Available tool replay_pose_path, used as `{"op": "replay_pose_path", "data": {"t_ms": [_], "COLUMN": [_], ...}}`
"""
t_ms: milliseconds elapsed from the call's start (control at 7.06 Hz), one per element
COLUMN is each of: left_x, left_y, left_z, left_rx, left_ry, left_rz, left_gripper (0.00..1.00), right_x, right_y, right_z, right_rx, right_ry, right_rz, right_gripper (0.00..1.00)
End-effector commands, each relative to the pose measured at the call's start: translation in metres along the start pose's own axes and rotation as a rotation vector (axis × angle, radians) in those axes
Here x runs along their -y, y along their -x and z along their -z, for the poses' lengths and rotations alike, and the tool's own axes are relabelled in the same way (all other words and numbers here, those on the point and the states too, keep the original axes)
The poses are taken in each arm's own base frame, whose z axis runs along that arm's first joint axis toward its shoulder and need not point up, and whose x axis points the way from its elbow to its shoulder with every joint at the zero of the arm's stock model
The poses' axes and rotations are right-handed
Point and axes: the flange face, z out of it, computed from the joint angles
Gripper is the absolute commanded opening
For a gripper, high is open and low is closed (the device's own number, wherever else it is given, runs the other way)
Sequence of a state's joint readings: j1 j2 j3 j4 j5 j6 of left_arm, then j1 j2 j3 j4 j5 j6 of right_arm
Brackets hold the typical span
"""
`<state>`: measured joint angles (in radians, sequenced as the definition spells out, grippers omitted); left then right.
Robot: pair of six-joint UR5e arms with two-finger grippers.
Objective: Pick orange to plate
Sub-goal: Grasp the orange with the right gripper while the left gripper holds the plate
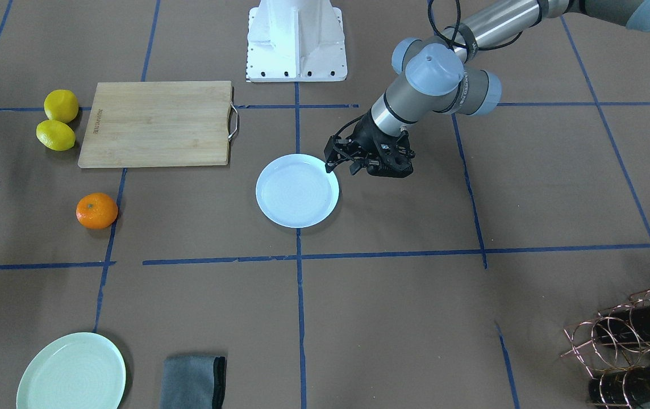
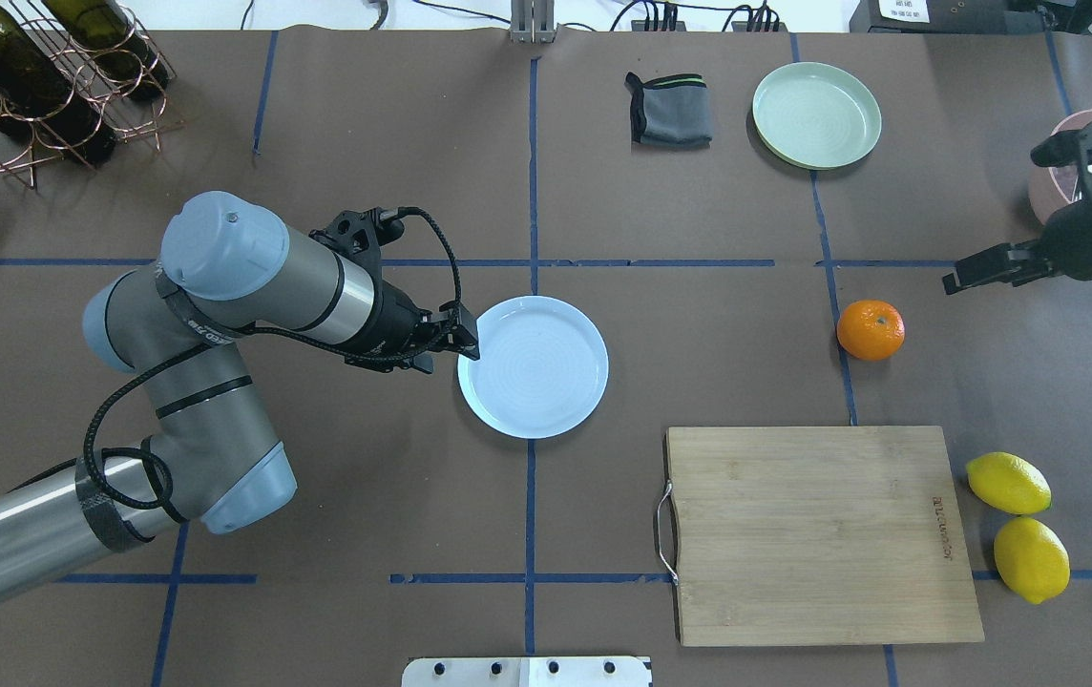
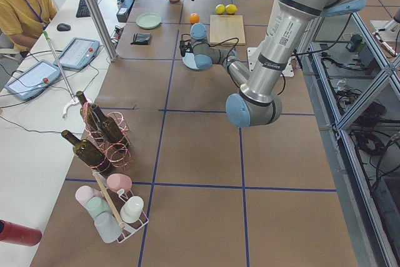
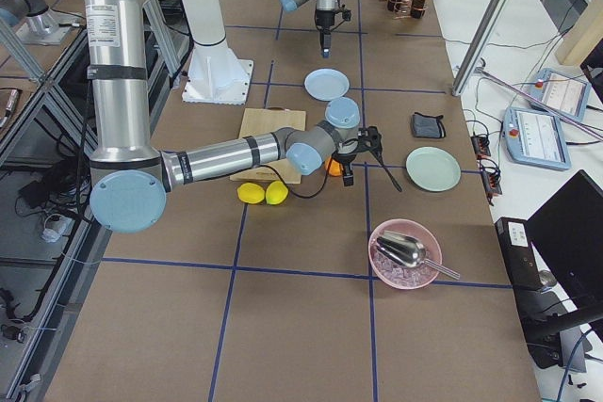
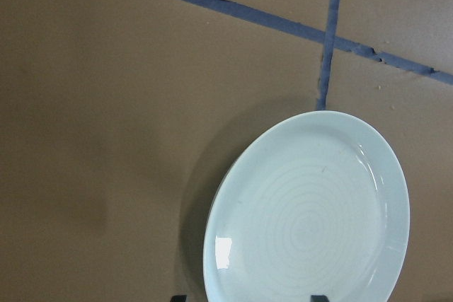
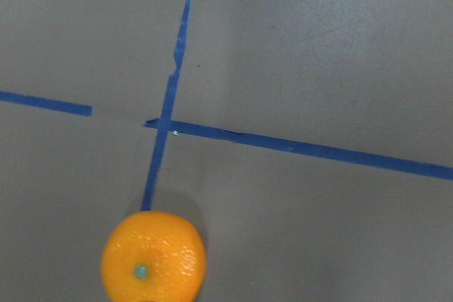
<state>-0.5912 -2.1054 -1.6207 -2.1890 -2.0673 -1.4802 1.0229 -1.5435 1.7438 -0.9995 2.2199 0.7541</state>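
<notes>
The orange rests on the brown table beside a blue tape line, with nothing touching it; it also shows low in the right wrist view. My right gripper hovers just beyond it and to the right, and looks open. The white plate lies empty at the table's centre. My left gripper is open at the plate's left rim, with only its two fingertips showing at the bottom edge of the left wrist view.
A wooden cutting board lies near the robot on its right, with two lemons beside it. A mint-green plate and a grey cloth sit at the far edge. A wine rack stands far left, a pink bowl far right.
</notes>
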Motion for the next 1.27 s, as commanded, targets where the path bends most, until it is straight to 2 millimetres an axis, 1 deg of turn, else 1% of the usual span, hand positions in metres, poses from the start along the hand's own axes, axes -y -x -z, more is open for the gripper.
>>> {"op": "replay_pose_path", "data": {"t_ms": [0,142,283,425,566,991,1133], "left_x": [0.0,0.001,0.001,0.001,0.001,0.001,0.001], "left_y": [0.0,0.0,0.0,0.0,0.0,0.0,0.0], "left_z": [0.001,0.002,0.002,0.002,0.002,0.002,0.002], "left_rx": [0.0,-0.002,-0.002,-0.002,-0.002,-0.001,-0.001], "left_ry": [-0.01,-0.013,-0.013,-0.013,-0.013,-0.02,-0.02], "left_rz": [-0.001,0.0,0.0,0.0,0.0,0.002,0.005], "left_gripper": [0.66,0.67,0.67,0.67,0.68,0.69,0.69], "right_x": [-0.008,-0.013,-0.021,-0.021,-0.026,-0.028,-0.03], "right_y": [0.058,0.077,0.087,0.084,0.075,0.073,0.07], "right_z": [-0.034,-0.05,-0.064,-0.064,-0.066,-0.073,-0.077], "right_rx": [0.007,-0.019,-0.048,-0.058,-0.075,-0.109,-0.119], "right_ry": [-0.083,-0.117,-0.137,-0.137,-0.13,-0.104,-0.101], "right_rz": [-0.1,-0.117,-0.095,-0.1,-0.104,-0.108,-0.106], "right_gripper": [1.0,1.0,1.0,1.0,1.0,1.0,1.0]}}
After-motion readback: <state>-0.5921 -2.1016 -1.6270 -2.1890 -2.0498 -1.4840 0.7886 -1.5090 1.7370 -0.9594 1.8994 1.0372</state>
